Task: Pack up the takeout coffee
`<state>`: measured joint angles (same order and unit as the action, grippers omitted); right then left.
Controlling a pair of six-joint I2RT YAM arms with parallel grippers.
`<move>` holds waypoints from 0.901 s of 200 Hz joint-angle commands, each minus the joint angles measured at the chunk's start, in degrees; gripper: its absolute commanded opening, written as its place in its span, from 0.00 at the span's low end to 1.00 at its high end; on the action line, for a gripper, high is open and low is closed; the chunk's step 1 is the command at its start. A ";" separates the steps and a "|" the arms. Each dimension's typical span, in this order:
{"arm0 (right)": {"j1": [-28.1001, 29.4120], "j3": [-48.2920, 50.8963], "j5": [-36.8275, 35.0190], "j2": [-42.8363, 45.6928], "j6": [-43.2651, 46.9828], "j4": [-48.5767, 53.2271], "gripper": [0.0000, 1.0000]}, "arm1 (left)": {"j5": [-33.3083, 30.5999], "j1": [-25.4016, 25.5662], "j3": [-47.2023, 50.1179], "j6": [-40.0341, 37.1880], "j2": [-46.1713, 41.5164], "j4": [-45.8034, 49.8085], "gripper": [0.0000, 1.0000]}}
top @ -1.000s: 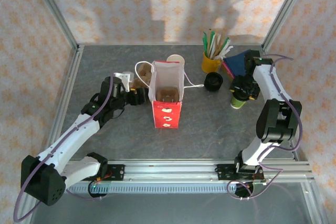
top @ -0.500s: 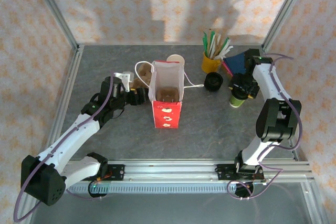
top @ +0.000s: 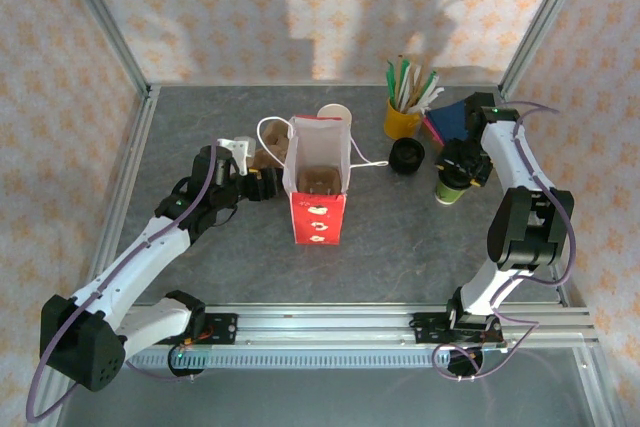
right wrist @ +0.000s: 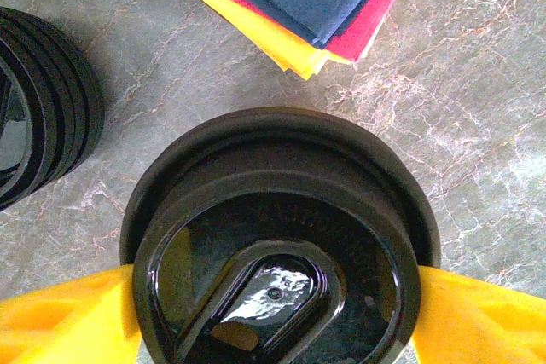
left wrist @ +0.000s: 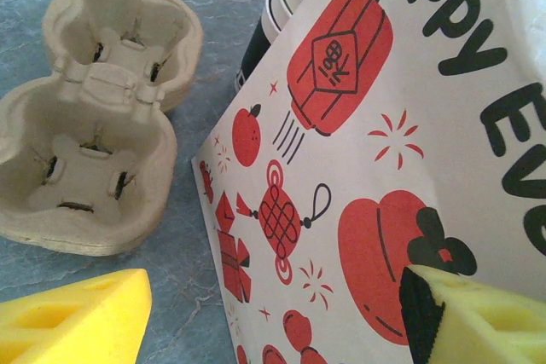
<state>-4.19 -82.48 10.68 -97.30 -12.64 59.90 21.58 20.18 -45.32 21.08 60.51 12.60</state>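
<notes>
Upright pale paper takeout coffee cup (top: 450, 193) with black lid stands well right of the red-and-white paper bag (top: 318, 215), directly beneath the right gripper (top: 460, 171), whose jaws pinch its lid rim; left gripper (top: 262, 183), jaws spread, sits at the bag's left.

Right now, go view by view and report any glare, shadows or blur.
Top view: sharp, soft shadows across the back wall. Left wrist view: bag print crisp, yellow jaws at the bottom blurred. Right wrist view: white glare on the coffee cup lid's glossy centre.
</notes>
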 commanded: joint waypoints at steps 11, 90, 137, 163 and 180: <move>0.25 2.09 1.76 -2.58 0.32 -0.81 0.75 | 0.66 -0.49 -1.71 -0.21 0.31 -0.12 0.78; 1.06 5.20 0.66 -4.10 1.61 -1.14 0.79 | 0.87 -0.50 -1.63 -0.08 0.65 -0.30 0.78; 1.59 3.78 1.71 -4.01 1.65 -1.85 0.69 | 0.92 -0.50 -1.75 -0.16 0.57 -0.30 0.78; 3.09 2.03 2.40 -1.38 1.05 -2.75 0.62 | 0.33 -0.50 -1.68 -0.16 0.00 -0.53 0.78; 3.98 -0.03 0.90 -0.59 0.34 -0.94 0.63 | 0.20 -0.50 -1.63 -0.34 -0.52 -0.64 0.78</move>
<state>-2.55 -81.56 9.47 -96.90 -11.49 58.24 22.09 20.18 -45.32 21.08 61.10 12.60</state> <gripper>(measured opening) 0.639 0.784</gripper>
